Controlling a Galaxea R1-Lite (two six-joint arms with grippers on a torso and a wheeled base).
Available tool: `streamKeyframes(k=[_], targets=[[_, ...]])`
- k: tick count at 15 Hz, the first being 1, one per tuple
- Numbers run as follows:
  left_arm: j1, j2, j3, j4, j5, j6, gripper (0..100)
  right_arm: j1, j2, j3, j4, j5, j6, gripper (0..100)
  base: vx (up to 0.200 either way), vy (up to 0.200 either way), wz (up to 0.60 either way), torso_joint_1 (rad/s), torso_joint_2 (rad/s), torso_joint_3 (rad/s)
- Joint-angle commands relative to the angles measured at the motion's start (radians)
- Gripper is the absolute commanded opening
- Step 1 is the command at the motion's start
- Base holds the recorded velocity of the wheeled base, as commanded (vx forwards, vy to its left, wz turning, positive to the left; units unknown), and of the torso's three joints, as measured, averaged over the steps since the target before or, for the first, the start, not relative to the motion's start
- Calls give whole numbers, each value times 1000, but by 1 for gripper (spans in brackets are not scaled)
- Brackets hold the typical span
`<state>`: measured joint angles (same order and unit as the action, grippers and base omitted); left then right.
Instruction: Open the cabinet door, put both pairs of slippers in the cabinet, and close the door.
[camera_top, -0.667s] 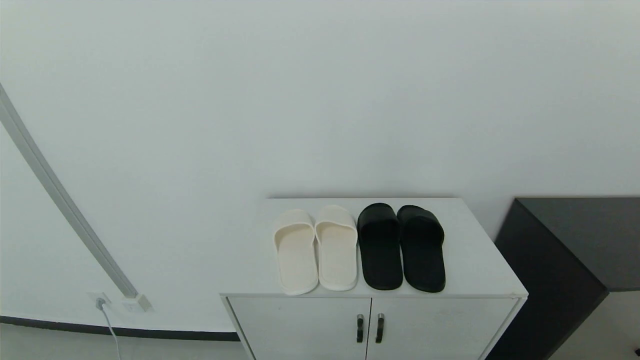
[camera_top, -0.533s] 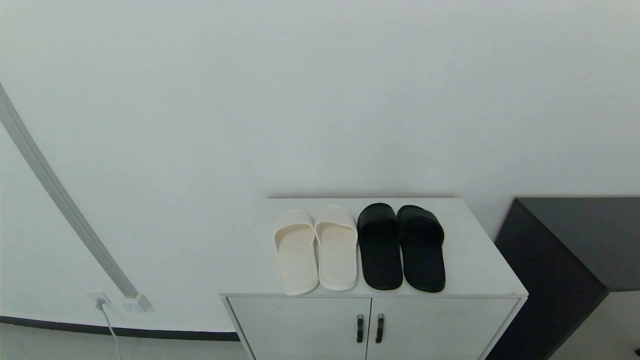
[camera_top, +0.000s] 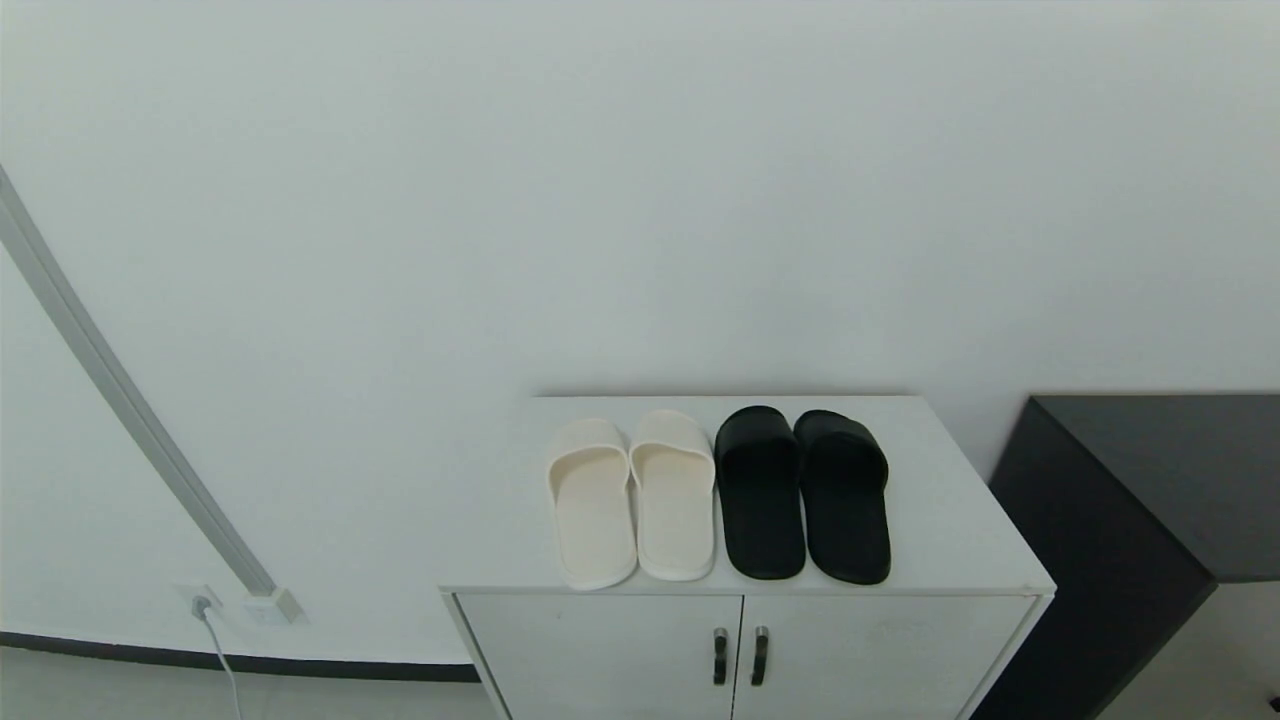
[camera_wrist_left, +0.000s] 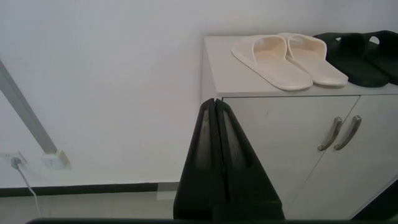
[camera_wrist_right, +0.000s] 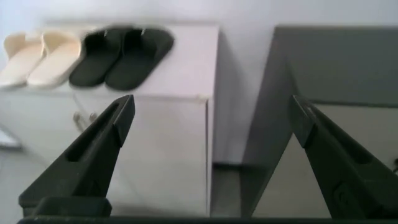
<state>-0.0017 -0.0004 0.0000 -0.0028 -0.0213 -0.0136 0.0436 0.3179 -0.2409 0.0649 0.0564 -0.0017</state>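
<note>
A white cabinet (camera_top: 930, 510) stands against the wall with both doors closed and two metal handles (camera_top: 740, 655) at the centre seam. On its top lie a cream pair of slippers (camera_top: 632, 500) on the left and a black pair of slippers (camera_top: 803, 495) on the right, side by side. My left gripper (camera_wrist_left: 216, 106) is shut, fingers pressed together, in front of the cabinet's left corner and below its top. My right gripper (camera_wrist_right: 211, 115) is open wide, off the cabinet's right side, with the black slippers (camera_wrist_right: 121, 56) and cream slippers (camera_wrist_right: 37, 57) beyond it.
A dark grey cabinet (camera_top: 1150, 500) stands close to the right of the white one. Left of it the wall carries a slanted cable duct (camera_top: 120, 400), an outlet with a plugged cord (camera_top: 205, 610) and a dark baseboard (camera_top: 230, 660) near the floor.
</note>
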Motion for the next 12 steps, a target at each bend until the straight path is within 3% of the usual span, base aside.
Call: streamKeyframes(k=[1,7,9,12], targets=[[0,0,0,0,0,0,0,22,267,-49,-23,69,-1,100,0,0,0,0,0,0],[0,0,0,0,0,-2,0,142,727,-189,-362,28,86,100,0,0,0,0,0,0],[0,0,0,0,-2,0,0,186,823,-264,-378,8,88,100,0,0,0,0,0,0],[0,0,-2,0,-2,1,0,354,963,-351,-382,-112,169,100,0,0,0,0,0,0]])
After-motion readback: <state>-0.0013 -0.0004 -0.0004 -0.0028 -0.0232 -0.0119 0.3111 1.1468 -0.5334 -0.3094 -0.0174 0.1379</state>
